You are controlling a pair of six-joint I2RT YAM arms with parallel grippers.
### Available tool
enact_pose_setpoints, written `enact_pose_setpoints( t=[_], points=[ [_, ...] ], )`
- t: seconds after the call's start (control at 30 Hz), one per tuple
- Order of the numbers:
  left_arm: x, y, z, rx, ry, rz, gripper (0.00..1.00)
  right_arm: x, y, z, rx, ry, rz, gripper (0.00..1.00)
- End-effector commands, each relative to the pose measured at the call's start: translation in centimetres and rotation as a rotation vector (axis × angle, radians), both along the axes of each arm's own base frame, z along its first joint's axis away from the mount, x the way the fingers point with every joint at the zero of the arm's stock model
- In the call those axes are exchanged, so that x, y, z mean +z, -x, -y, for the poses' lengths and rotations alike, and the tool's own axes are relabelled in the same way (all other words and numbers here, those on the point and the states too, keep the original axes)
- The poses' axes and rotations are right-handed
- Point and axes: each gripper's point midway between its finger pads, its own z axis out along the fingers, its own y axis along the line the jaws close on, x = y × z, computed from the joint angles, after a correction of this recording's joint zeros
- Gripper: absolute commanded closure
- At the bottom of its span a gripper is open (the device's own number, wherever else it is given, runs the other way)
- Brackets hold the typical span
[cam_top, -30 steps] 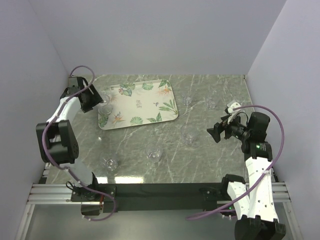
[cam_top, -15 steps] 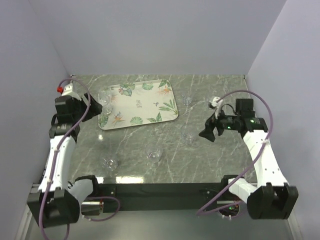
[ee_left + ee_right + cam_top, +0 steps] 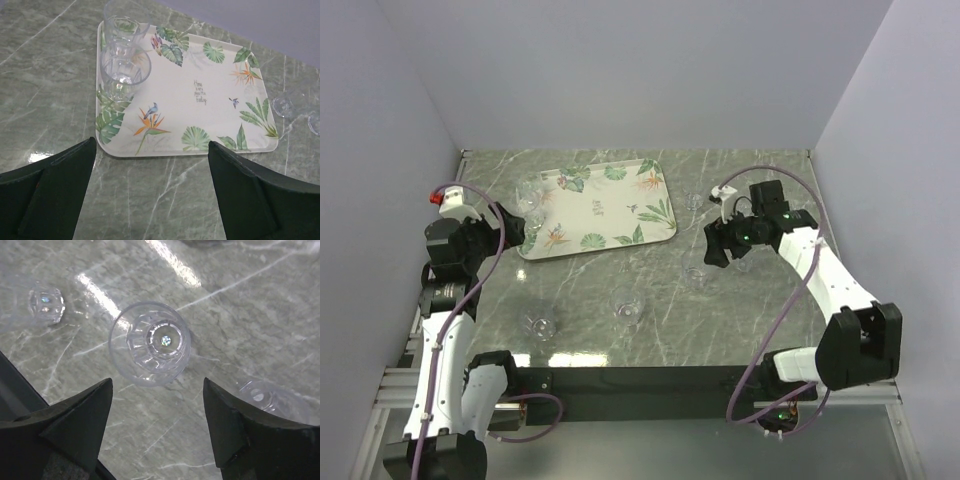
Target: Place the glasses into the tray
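The leaf-print tray [image 3: 605, 208] lies at the back left; the left wrist view shows it too [image 3: 205, 107]. Two clear glasses stand on its left end [image 3: 529, 190] [image 3: 533, 219], also seen in the left wrist view [image 3: 125, 27] [image 3: 125, 72]. My left gripper [image 3: 512, 228] [image 3: 150, 172] is open and empty, just off the tray's near left corner. My right gripper [image 3: 712, 250] [image 3: 157, 412] is open and empty, hovering just short of a glass [image 3: 696, 273] [image 3: 150, 342] standing on the table.
Other glasses stand on the marble table: two right of the tray [image 3: 694, 200] [image 3: 741, 208], two near the front [image 3: 628, 308] [image 3: 540, 325]. The right wrist view shows one at upper left [image 3: 46, 302] and one by the right finger [image 3: 267, 399]. Walls close three sides.
My left arm has drawn back from the tray's left end toward the near left. My right arm has swung left and forward, over the glass in the middle of the table.
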Motion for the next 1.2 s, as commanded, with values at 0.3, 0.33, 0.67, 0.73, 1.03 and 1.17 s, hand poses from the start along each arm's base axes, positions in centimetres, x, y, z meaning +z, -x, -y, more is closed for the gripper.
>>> enact_pose_setpoints(
  t=[0.3,0.33,0.67,0.73,1.03,1.17],
  points=[
    [2.0,-0.3,0.2,-0.025,-0.034,0.086,0.01,-2.7,-3.8,0.2,-0.131,0.133,-0.050,0.36],
    [2.2,-0.3,0.2,-0.022,-0.036,0.089,0.01,-3.0,-4.0,0.3,-0.139,0.145,-0.055,0.37],
    [2.3,-0.2,0.2,-0.019,-0.037,0.093,0.01,-5.2,-4.5,-0.1,-0.124,0.193,-0.110,0.50],
    [2.3,-0.2,0.1,-0.018,-0.037,0.095,0.01,-5.4,-4.4,-0.1,-0.119,0.198,-0.114,0.58],
    [2.5,-0.1,0.1,-0.013,-0.041,0.102,0.01,-4.9,-4.4,-0.3,-0.076,0.200,-0.104,1.00],
    [2.5,0.0,-0.1,-0.006,-0.045,0.103,0.01,-2.3,-5.3,-0.8,-0.052,0.172,-0.034,1.00]
  ],
)
